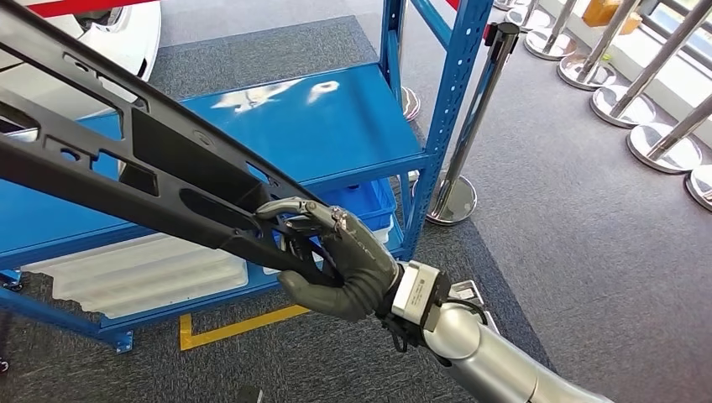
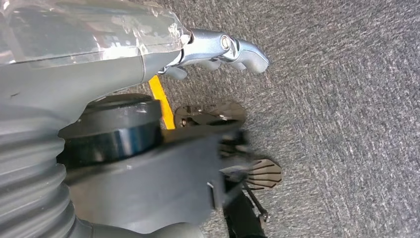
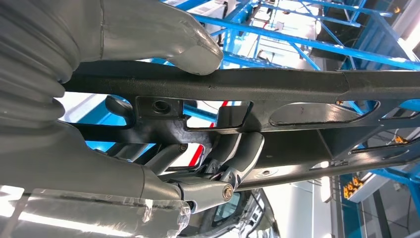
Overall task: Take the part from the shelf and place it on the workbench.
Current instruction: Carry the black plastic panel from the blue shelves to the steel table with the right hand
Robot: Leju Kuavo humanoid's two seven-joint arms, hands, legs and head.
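Observation:
A long black plastic part (image 1: 168, 168) with cut-outs runs from the upper left toward the middle, lifted above the blue shelf (image 1: 336, 126). My right hand (image 1: 344, 269) grips its near end, fingers wrapped around a bar. In the right wrist view the thumb (image 3: 163, 34) presses one side of the part (image 3: 277, 87) and the darker fingers hook through it from the other side. My left hand (image 2: 208, 49) hangs over grey carpet, its fingers stretched out with nothing in them.
The shelf's lower level holds a white tray (image 1: 143, 273) and a blue bin (image 1: 369, 206). A barrier post on a chrome base (image 1: 453, 201) stands beside the shelf's right upright, with several more bases (image 1: 621, 105) at the far right. Yellow floor tape (image 1: 235, 327) marks the carpet.

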